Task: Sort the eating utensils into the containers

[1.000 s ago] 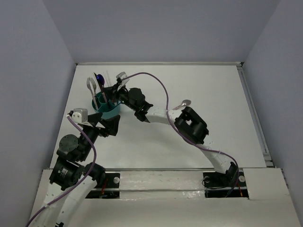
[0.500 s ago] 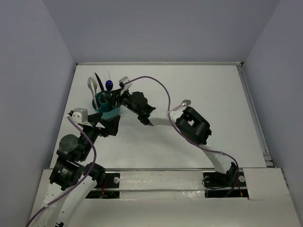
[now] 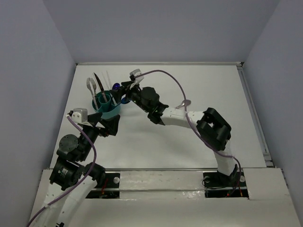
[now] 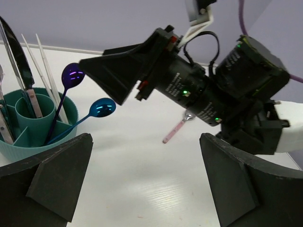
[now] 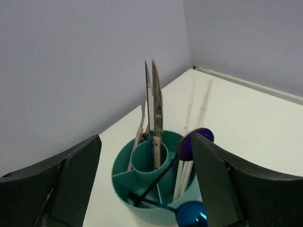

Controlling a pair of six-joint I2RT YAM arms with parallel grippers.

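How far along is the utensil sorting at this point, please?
Done: fork, knives, chopsticks and two blue-purple spoons stand in the caddy. In hand: nothing; left gripper and right gripper show open fingers. Left: one pink-handled utensil on the table.

Soft, even light, faint shadows; small glints on blue spoons.

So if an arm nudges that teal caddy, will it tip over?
It is probably top-heavy: the knives stand well above the teal caddy rim. Its base looks broad, so a low push likely slides it. The leaning blue spoons might shift.
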